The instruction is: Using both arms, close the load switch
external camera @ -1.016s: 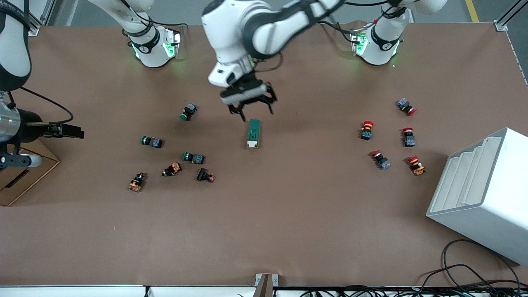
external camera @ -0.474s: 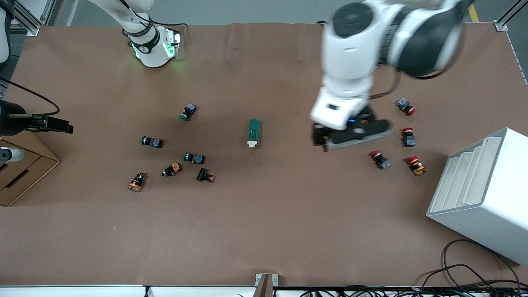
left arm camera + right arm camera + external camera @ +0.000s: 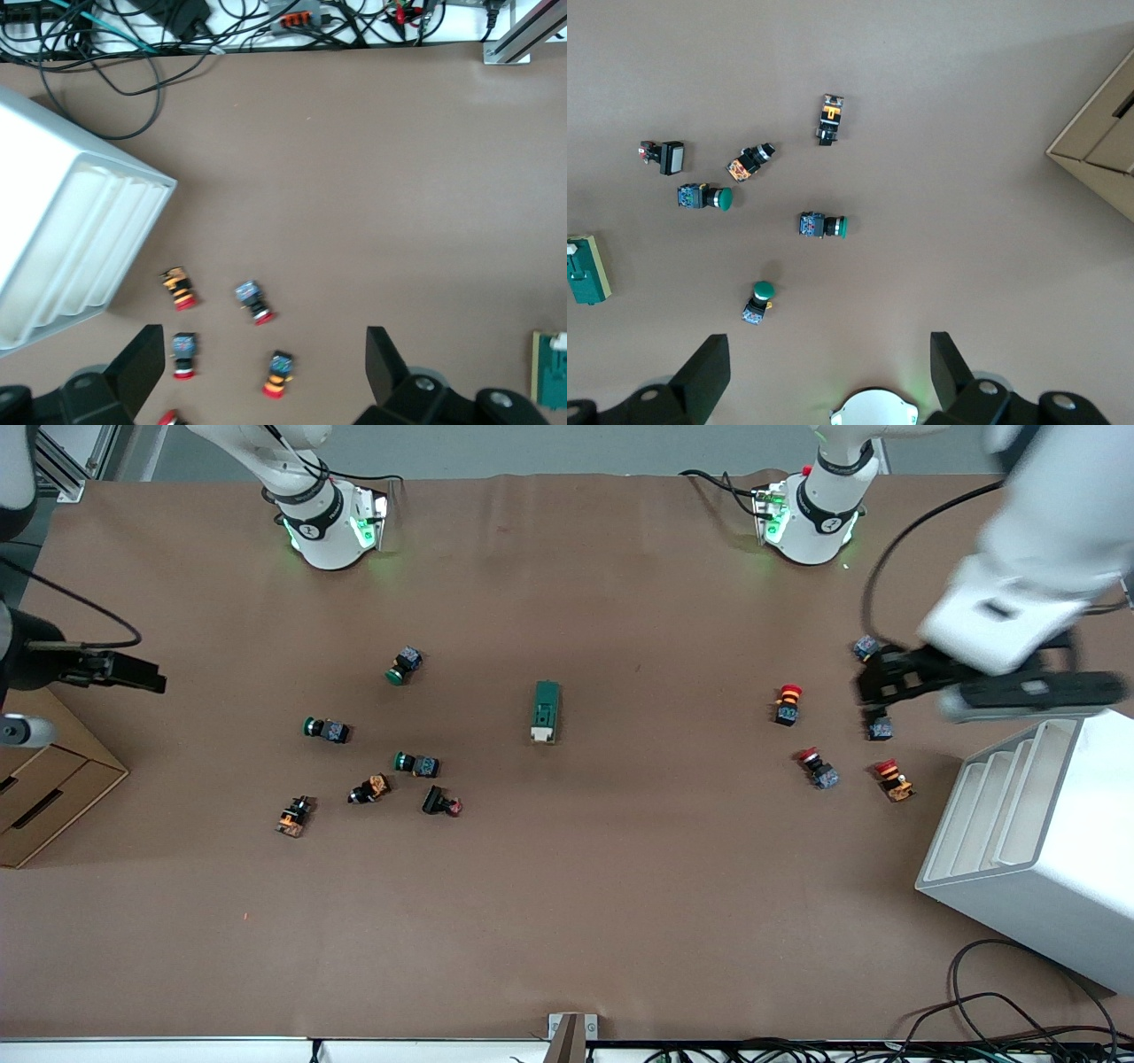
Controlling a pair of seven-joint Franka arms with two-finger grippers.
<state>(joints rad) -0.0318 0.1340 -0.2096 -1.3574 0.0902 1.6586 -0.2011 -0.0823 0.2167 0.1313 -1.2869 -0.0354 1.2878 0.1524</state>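
Note:
The load switch [image 3: 547,710], a dark green block with a white end piece, lies on the brown table about midway between the arms, and neither gripper touches it. It also shows at the edge of the left wrist view [image 3: 550,367] and of the right wrist view [image 3: 586,270]. My left gripper [image 3: 873,685] is open and empty, up over the red-capped buttons [image 3: 788,702] next to the white rack; its jaws [image 3: 263,341] stand wide apart. My right gripper [image 3: 133,673] is open and empty, high over the table edge at the right arm's end [image 3: 828,345].
Several red-capped buttons [image 3: 255,301] lie toward the left arm's end. Green-capped and other buttons [image 3: 415,763] lie toward the right arm's end [image 3: 822,226]. A white slotted rack [image 3: 1036,841] and a cardboard box [image 3: 44,788] stand at the table's ends. Cables lie at the near edge.
My left arm has swung away from above the load switch to its own end of the table, over the red buttons. The right gripper has shifted slightly. The switch has not moved.

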